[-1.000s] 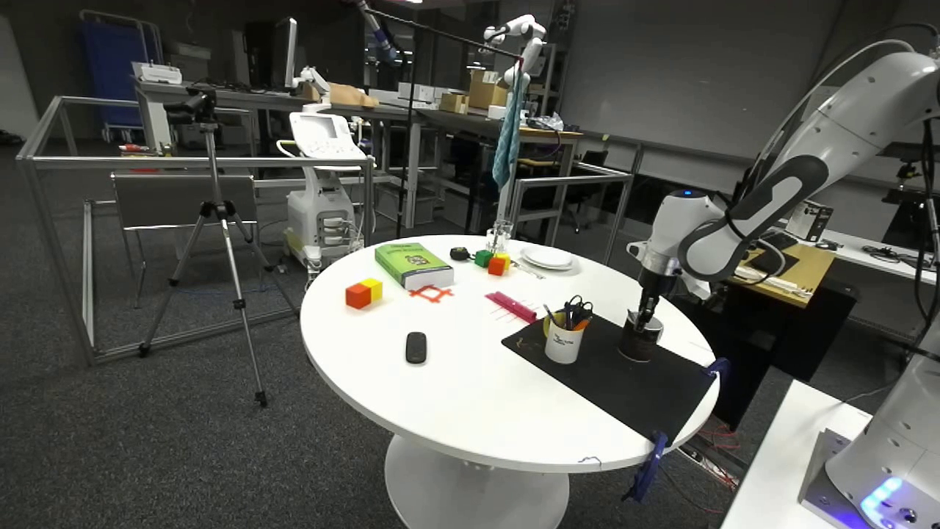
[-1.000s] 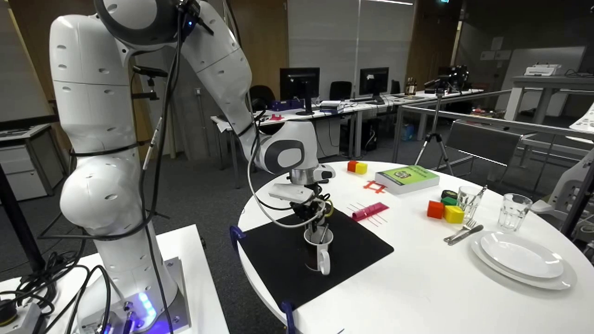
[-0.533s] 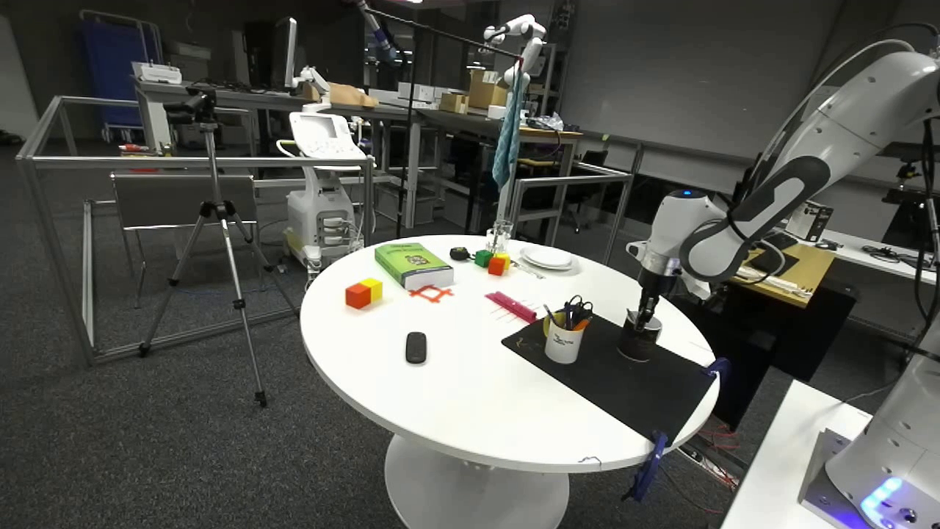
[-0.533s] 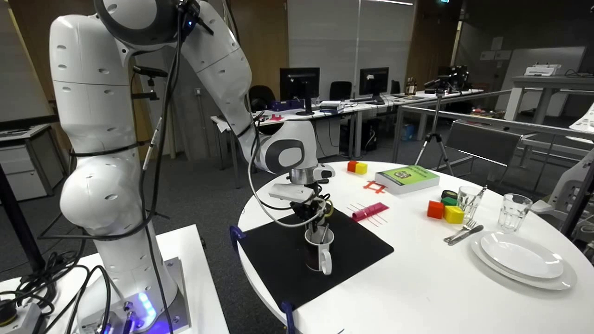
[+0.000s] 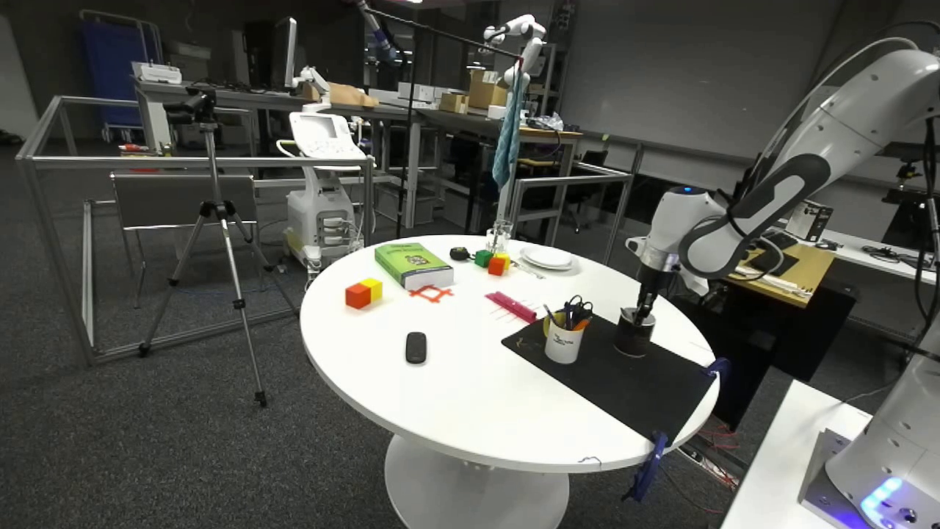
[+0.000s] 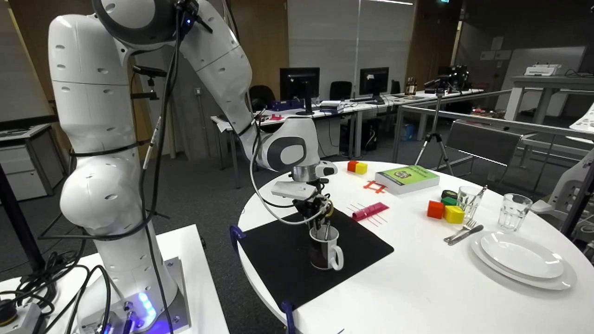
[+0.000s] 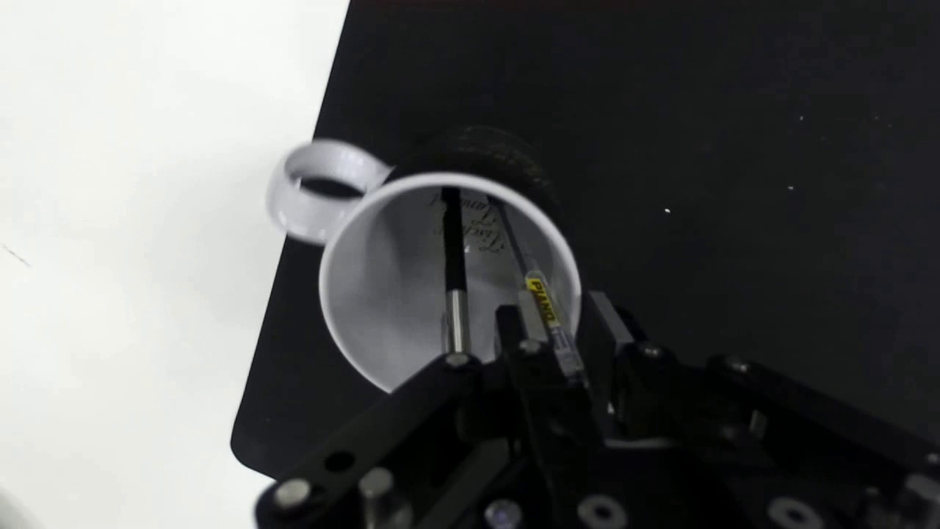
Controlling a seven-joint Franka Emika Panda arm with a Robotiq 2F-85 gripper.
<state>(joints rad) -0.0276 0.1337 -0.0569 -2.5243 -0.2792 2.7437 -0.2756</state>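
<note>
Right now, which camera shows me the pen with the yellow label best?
The wrist view: it looks down into the dark mug, where the yellow-labelled pen appears large. Both exterior views show that mug and the claw, but any sliver of the pen there is too small to identify.

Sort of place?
Probably a robotics research lab: there's a second robot arm in the background, a tripod, and a white medical-looking console.
</note>
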